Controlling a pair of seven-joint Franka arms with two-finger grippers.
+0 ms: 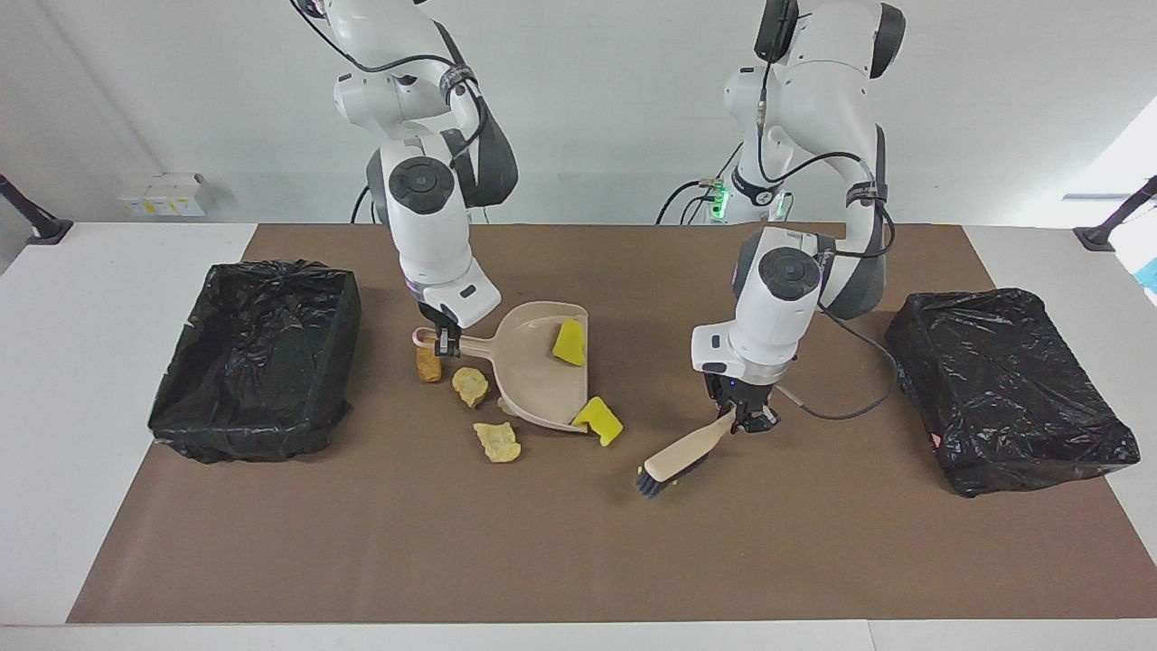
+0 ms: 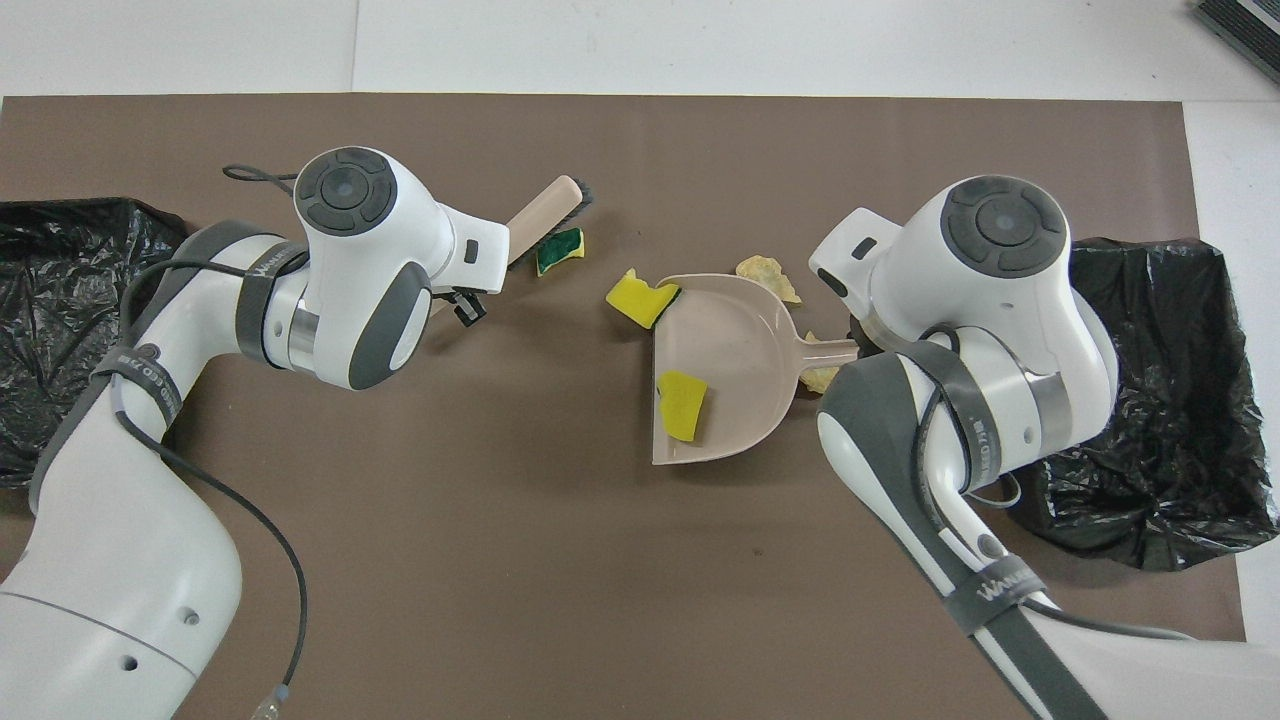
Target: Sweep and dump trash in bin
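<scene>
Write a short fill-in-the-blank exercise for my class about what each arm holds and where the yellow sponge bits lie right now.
1. The left gripper is shut on the handle of the beige ____ with black bristles.
2. The right gripper is shut on the handle of the beige plastic ____.
3. Exactly ____ bright yellow sponge bit lies inside the pan.
4. Another yellow sponge bit lies at the pan's open ____, hanging over it.

Missing words: brush; dustpan; one; edge

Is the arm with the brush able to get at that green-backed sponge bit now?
Probably yes. The left pincer grips the brush, whose bristles sit right beside the green-backed sponge bit, with only bare mat around it.
</scene>
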